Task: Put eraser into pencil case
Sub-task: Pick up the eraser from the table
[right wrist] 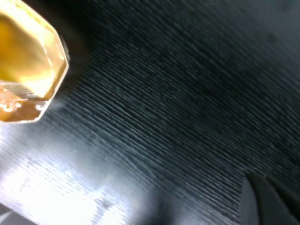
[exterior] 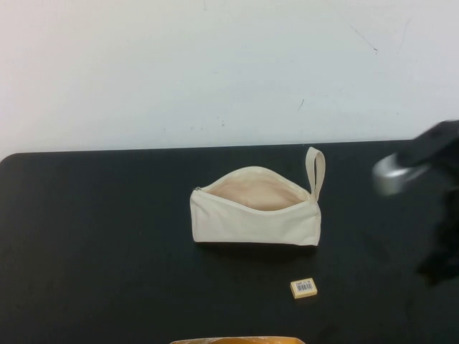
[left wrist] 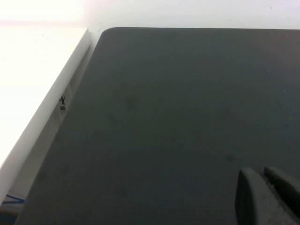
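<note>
The pencil case (exterior: 254, 215) is a cream-white pouch lying in the middle of the black table, its zip open and its beige lining showing, with the loop strap (exterior: 315, 172) at its right end. The eraser (exterior: 303, 287) is a small tan block with a barcode label, lying on the table in front of the pouch's right end. My right gripper (right wrist: 262, 177) is shut and empty over bare table; its arm (exterior: 427, 154) shows blurred at the right edge, well right of the eraser. My left gripper (left wrist: 262, 172) is shut and empty over the table's left part, out of the high view.
A yellow-orange object (exterior: 237, 340) sits at the table's front edge, and also shows in the right wrist view (right wrist: 28, 61). A white surface (left wrist: 33, 93) borders the table's left edge. A white wall stands behind the table.
</note>
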`<move>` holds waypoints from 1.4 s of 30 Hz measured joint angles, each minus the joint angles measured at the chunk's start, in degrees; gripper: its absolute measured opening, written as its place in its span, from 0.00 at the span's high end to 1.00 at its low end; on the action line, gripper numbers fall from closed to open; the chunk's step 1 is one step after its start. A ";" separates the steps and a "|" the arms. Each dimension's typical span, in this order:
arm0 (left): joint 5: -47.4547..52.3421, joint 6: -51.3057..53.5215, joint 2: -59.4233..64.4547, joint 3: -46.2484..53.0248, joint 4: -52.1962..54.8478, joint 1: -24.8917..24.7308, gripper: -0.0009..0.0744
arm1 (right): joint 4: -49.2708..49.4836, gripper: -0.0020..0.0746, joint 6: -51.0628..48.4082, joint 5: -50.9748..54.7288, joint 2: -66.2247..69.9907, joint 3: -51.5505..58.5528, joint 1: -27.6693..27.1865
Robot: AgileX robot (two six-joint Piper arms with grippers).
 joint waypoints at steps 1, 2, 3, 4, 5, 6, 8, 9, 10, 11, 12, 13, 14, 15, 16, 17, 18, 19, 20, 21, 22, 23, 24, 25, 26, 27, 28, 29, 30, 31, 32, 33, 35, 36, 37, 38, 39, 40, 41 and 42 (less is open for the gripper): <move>0.00 0.00 0.00 0.00 0.00 0.00 0.99 | -1.07 0.98 1.41 0.00 1.32 -0.51 1.73; 0.00 0.00 0.00 0.00 0.00 0.00 0.99 | -1.84 0.98 2.97 0.00 2.87 -1.10 3.71; 0.00 0.00 0.00 0.00 0.00 0.00 0.99 | -2.29 0.98 4.28 -0.61 4.34 -1.53 5.44; 0.00 0.00 0.00 0.00 0.00 0.00 0.99 | -2.48 0.98 5.03 -1.42 5.49 -1.85 6.66; 0.00 0.00 0.00 0.00 0.00 0.00 0.99 | -2.48 0.98 6.46 -3.03 6.88 -2.27 7.99; 0.00 0.00 0.00 0.00 0.00 0.00 0.99 | -2.48 0.98 7.51 -4.82 8.20 -2.38 9.06; 0.00 0.00 0.00 0.00 0.00 0.00 0.99 | -2.25 0.98 8.69 -8.46 10.69 -2.67 10.22; 0.00 0.00 0.00 0.00 0.00 0.00 0.99 | -1.93 0.98 9.01 -10.67 11.85 -2.67 10.47; 0.00 0.00 0.00 0.00 0.00 0.00 0.99 | -1.40 0.98 9.11 -12.26 12.70 -2.67 10.48; 0.00 0.00 0.00 0.00 0.00 0.00 0.99 | -1.03 0.98 9.50 -14.02 13.70 -2.67 10.48; 0.00 0.00 0.00 0.00 0.00 0.00 0.99 | -0.86 0.98 10.04 -15.43 14.65 -2.67 10.48; 0.00 0.00 0.00 0.00 0.00 0.00 0.99 | -0.94 0.98 10.59 -16.54 15.36 -2.78 10.48; 0.00 0.00 0.00 0.00 0.00 0.00 0.99 | -0.84 0.97 11.05 -17.24 16.22 -2.76 10.48; 0.00 0.00 0.00 0.00 0.00 0.00 0.99 | -0.72 0.96 11.44 -18.05 16.99 -2.76 10.48; 0.00 0.00 0.00 0.00 0.00 0.00 0.99 | -0.55 0.95 11.52 -18.41 17.52 -2.76 10.48; 0.00 0.00 0.00 0.00 0.00 0.00 0.99 | -0.31 0.92 11.66 -19.20 18.17 -2.76 10.48; 0.00 0.00 0.00 0.00 0.00 0.00 0.99 | 0.21 0.87 11.66 -19.88 18.74 -2.76 10.48; 0.00 0.00 0.00 0.00 0.00 0.00 0.99 | 1.13 0.82 11.80 -20.97 19.26 -2.76 10.48; 0.00 0.00 0.00 0.00 0.00 0.00 0.99 | 2.36 0.74 11.99 -22.37 19.75 -2.76 10.48; 0.00 0.00 0.00 0.00 0.00 0.00 0.99 | 3.74 0.65 12.28 -23.92 20.22 -2.76 10.48; 0.00 0.00 0.00 0.00 0.00 0.00 0.99 | 4.76 0.55 12.44 -25.51 20.54 -2.76 10.48; 0.00 0.00 0.00 0.00 0.00 0.00 0.99 | 5.70 0.47 12.58 -27.08 20.92 -2.76 10.48; 0.00 0.00 0.00 0.00 0.00 0.00 0.99 | 6.21 0.40 12.70 -28.13 21.41 -2.76 10.48; 0.00 0.00 0.00 0.00 0.00 0.00 0.99 | 6.46 0.36 12.70 -29.09 21.78 -2.76 10.48; 0.00 0.00 0.00 0.00 0.00 0.00 0.99 | 6.46 0.33 12.79 -29.73 22.30 -2.76 10.48; 0.00 0.00 0.00 0.00 0.00 0.00 0.99 | 6.46 0.31 12.79 -29.85 22.88 -2.76 10.48; 0.00 0.00 0.00 0.00 0.00 0.00 0.99 | 6.03 0.30 12.93 -29.85 23.56 -2.76 10.48; 0.00 0.00 0.00 0.00 0.00 0.00 0.99 | 5.50 0.29 13.05 -29.55 24.32 -2.76 10.48; 0.00 0.00 0.00 0.00 0.00 0.00 0.99 | 4.86 0.28 13.28 -29.38 25.15 -2.76 10.48; 0.00 0.00 0.00 0.00 0.00 0.00 0.99 | 4.32 0.28 13.60 -29.13 25.83 -2.76 10.48; 0.00 0.00 0.00 0.00 0.00 0.00 0.99 | 3.76 0.28 14.27 -29.16 26.64 -2.76 10.48; 0.00 0.00 0.00 0.00 0.00 0.00 0.99 | 3.23 0.27 15.13 -29.16 27.43 -2.76 10.48; 0.00 0.00 0.00 0.00 0.00 0.00 0.99 | 2.34 0.28 16.68 -29.78 28.67 -2.76 10.48; 0.00 0.00 0.00 0.00 0.00 0.00 0.99 | 1.76 0.28 17.10 -30.07 29.28 -2.76 10.48; 0.00 0.00 0.00 0.00 0.00 0.00 0.99 | 1.13 0.28 17.39 -30.65 29.84 -2.76 10.48; 0.00 0.00 0.00 0.00 0.00 0.00 0.99 | 0.63 0.29 17.81 -30.99 30.32 -2.76 10.48; 0.00 0.00 0.00 0.00 0.00 0.00 0.99 | -0.11 0.30 18.26 -31.23 30.70 -2.76 10.48; 0.00 0.00 0.00 0.00 0.00 0.00 0.99 | -1.07 0.31 18.78 -31.40 30.96 -2.76 10.48; 0.00 0.00 0.00 0.00 0.00 0.00 0.99 | -2.00 0.32 19.21 -31.53 31.20 -2.76 10.48; 0.00 0.00 0.00 0.00 0.00 0.00 0.99 | -3.03 0.33 19.86 -31.62 31.48 -2.76 10.48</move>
